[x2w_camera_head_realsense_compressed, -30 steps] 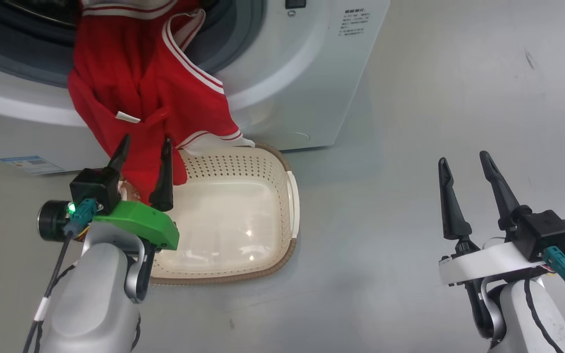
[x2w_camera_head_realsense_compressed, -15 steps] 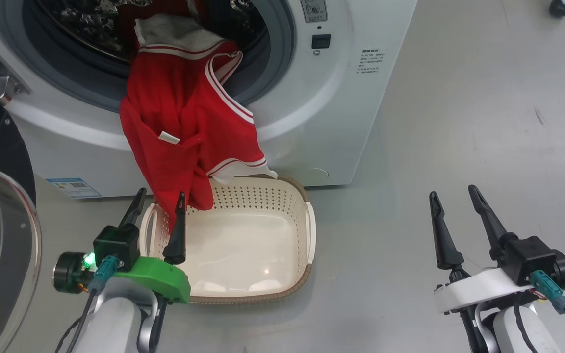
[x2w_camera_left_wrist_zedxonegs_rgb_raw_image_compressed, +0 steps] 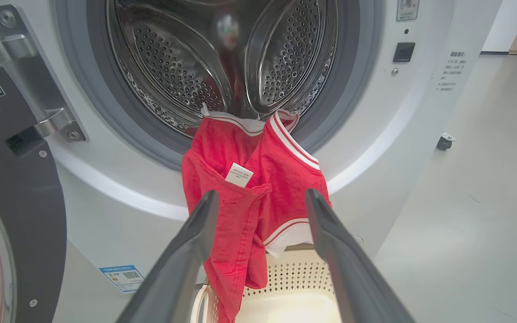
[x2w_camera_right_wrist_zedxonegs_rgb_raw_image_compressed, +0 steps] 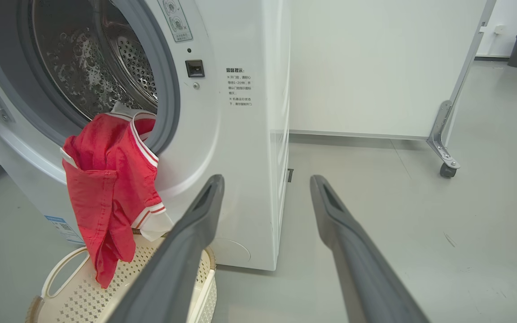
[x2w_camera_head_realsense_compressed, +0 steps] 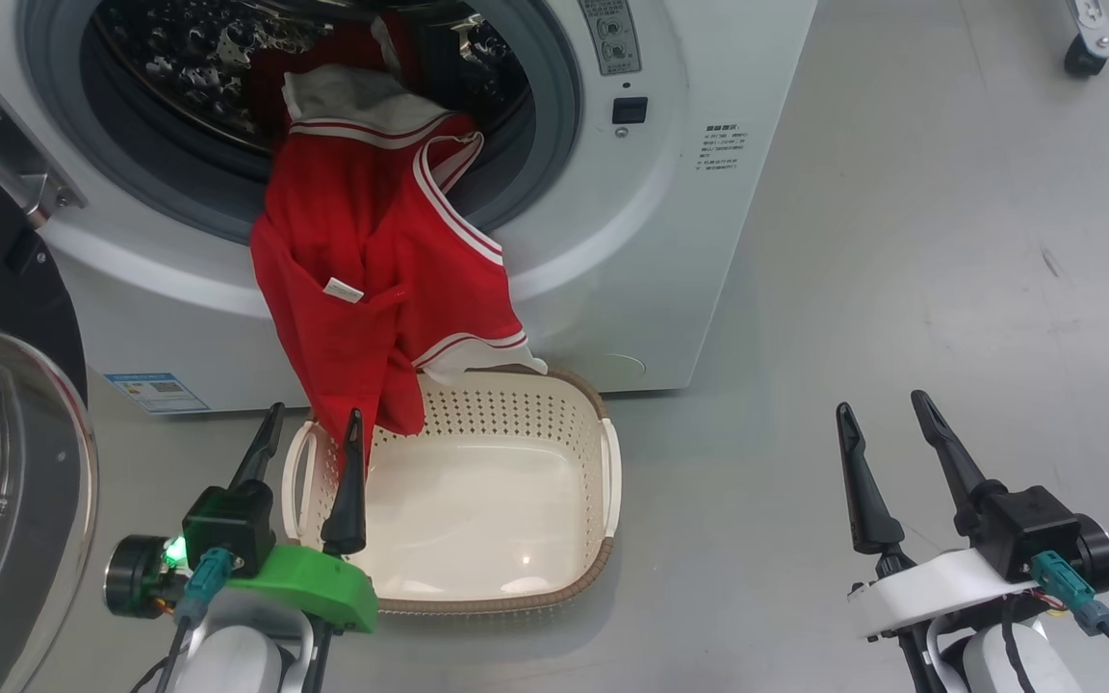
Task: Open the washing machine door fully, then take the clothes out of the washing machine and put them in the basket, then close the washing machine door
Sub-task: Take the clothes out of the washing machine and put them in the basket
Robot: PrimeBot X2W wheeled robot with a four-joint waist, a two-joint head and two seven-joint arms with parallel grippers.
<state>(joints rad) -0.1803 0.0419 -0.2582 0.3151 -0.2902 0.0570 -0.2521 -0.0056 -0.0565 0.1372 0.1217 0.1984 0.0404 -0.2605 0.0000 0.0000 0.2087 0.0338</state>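
- The left claw [x2w_camera_head_realsense_compressed: 315,414] is showing two long, tapering black fingers [x2w_camera_head_realsense_compressed: 348,481] rising from a black block [x2w_camera_head_realsense_compressed: 227,520], with a bright green bracket [x2w_camera_head_realsense_compressed: 309,589] under it.
- A small green light [x2w_camera_head_realsense_compressed: 170,551] is glowing beside a teal plug [x2w_camera_head_realsense_compressed: 208,573], which is trailing a thin dark cable.
- The right claw [x2w_camera_head_realsense_compressed: 881,402] is wearing the same black fingers on a white bracket [x2w_camera_head_realsense_compressed: 940,579], and its own teal plug [x2w_camera_head_realsense_compressed: 1060,576] is feeding black cables.
- The left forearm [x2w_camera_head_realsense_compressed: 227,666] and the right forearm [x2w_camera_head_realsense_compressed: 997,666] are showing pale grey shells.

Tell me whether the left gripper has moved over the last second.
Yes. Judged against the basket, the left gripper has drawn back toward the robot, away from the far rim and nearer the near rim.
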